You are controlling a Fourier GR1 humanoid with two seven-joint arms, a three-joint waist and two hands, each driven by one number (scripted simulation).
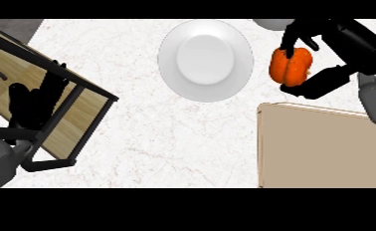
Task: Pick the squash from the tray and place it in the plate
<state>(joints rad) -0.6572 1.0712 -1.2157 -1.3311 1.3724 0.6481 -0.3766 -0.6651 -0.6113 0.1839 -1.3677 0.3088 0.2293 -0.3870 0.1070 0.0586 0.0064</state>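
Two hands show, and only one is at work. The right hand (312,58), in the upper right of the frame, has its black fingers and thumb curled round the orange squash (290,66), fingers over the top and thumb beneath. The squash appears to be lifted clear of the counter, just above the top edge of the tan tray (316,148) that fills the lower right. It no longer lies on the tray, so by my reading the pick is done.

To the left of the held squash, near it but apart, the white plate (169,56) sits at upper centre on the pale marbled counter (169,140). Nothing lies in it. What is left, as I judge it, is to carry the squash leftward over the plate, lower it into the dished middle and let go.

At the left edge of the frame the left hand (33,103) rests open, fingers up, in front of a dark-framed wooden rack (81,118) that slants across that corner. It takes no part in the task.
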